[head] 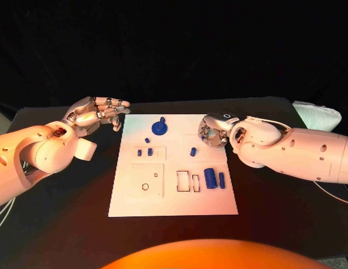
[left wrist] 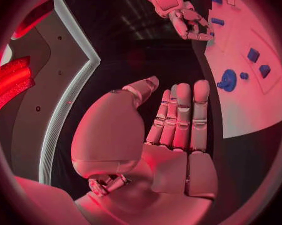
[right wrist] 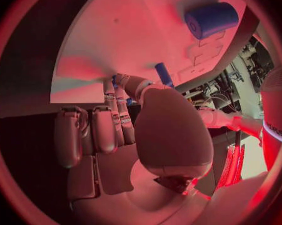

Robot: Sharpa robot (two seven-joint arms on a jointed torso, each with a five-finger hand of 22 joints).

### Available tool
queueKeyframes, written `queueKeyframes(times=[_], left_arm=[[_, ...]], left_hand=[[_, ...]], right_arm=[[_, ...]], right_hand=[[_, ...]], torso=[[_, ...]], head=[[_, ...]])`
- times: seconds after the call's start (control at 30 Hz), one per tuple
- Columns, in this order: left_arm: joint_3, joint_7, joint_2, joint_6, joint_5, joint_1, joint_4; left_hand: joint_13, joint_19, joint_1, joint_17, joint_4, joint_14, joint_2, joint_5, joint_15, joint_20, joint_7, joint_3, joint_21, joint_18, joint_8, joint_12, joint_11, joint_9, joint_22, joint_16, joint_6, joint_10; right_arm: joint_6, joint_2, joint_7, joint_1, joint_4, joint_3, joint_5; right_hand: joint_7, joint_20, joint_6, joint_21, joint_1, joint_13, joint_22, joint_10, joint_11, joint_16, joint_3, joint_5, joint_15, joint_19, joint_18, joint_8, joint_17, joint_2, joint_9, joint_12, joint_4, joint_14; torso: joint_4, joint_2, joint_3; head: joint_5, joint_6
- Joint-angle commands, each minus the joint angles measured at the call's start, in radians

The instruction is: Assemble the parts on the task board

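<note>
Small blue peg on task board: judged light, rigid, smooth; best pinched across its sides. Right hand above it, fingers curled, grasp cannot be told. Left hand released, empty.

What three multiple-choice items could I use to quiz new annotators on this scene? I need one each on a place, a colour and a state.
1. Where is the left hand?
A. Over the black table, beside the far left corner of the task board
B. Over the board's middle
C. At the board's near edge

2. What colour are the parts on the board, such as the round part?
A. Green
B. Blue
C. Yellow

3. What does the left hand hold?
A. A pair of scissors
B. A cup
C. Nothing

Answers:
1. A: the head view shows the hand off the board, by its far left corner.
2. B: every small piece on the white plate is blue.
3. C: the left wrist view shows its fingers stretched out with nothing in them.
</note>
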Motion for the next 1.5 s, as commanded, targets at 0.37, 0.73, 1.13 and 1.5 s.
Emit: queueKeyframes(times=[0.37, 0.73, 1.13, 1.5], left_arm=[[0.0, -0.001, 0.004, 0.011, -0.002, -0.001, -0.01], [-0.001, -0.002, 0.006, 0.009, -0.002, -0.002, -0.012], [-0.001, 0.003, 0.006, 0.001, -0.002, -0.004, -0.005], [-0.001, 0.003, 0.003, -0.009, -0.002, -0.005, 0.021]], left_hand=[[0.001, 0.008, 0.011, 0.003, 0.0, 0.006, 0.0, -0.001, 0.002, -0.001, 0.001, -0.004, 0.006, 0.002, 0.001, 0.007, 0.0, -0.001, 0.003, 0.007, -0.007, -0.005], [0.001, 0.008, 0.012, 0.003, 0.0, 0.006, 0.0, -0.001, 0.002, -0.001, 0.001, -0.004, 0.006, 0.002, 0.001, 0.007, 0.0, -0.001, 0.002, 0.007, -0.006, -0.006], [0.001, 0.008, 0.013, 0.003, 0.0, 0.006, 0.0, 0.0, 0.002, -0.001, 0.001, -0.004, 0.006, 0.002, 0.001, 0.007, 0.0, -0.001, 0.002, 0.008, -0.006, -0.006], [0.001, 0.007, 0.014, 0.004, 0.0, 0.006, 0.0, 0.0, 0.002, -0.001, 0.001, -0.004, 0.006, 0.003, 0.001, 0.007, 0.0, -0.001, 0.0, 0.008, -0.006, -0.006]], right_arm=[[-0.097, -0.026, -0.008, 0.001, 0.047, 0.001, -0.013], [-0.165, -0.062, 0.005, 0.01, 0.103, 0.009, -0.004], [-0.181, -0.055, 0.032, 0.007, 0.216, 0.012, 0.009], [-0.144, 0.027, 0.035, -0.007, 0.264, 0.006, -0.046]], right_hand=[[0.004, -0.004, -0.002, -0.002, -0.009, 0.0, 0.051, 0.005, 0.002, 0.006, 0.005, -0.01, -0.003, 0.022, -0.014, 0.007, 0.0, 0.012, 0.006, 0.006, 0.001, 0.03], [0.003, -0.004, -0.003, 0.0, -0.01, 0.0, 0.054, 0.005, 0.002, 0.007, 0.005, -0.012, -0.003, 0.023, -0.014, 0.007, 0.001, 0.011, 0.007, 0.006, 0.001, 0.031], [0.003, -0.004, -0.003, 0.0, -0.009, 0.0, 0.053, 0.006, 0.001, 0.009, 0.008, -0.011, -0.003, 0.023, -0.014, 0.008, 0.004, 0.011, 0.009, 0.006, -0.003, 0.031], [0.003, -0.004, -0.005, 0.0, -0.008, 0.0, 0.054, 0.007, 0.001, 0.009, 0.01, -0.008, -0.004, 0.022, -0.014, 0.009, 0.003, 0.011, 0.011, 0.006, -0.007, 0.031]], torso=[[-0.0016, -0.001, -0.0004], [-0.0001, -0.001, -0.0011], [-0.0008, 0.0, -0.0015], [0.0003, 0.001, -0.003]], head=[[0.004, 0.005], [0.003, 0.01], [0.025, 0.011], [0.048, 0.006]])
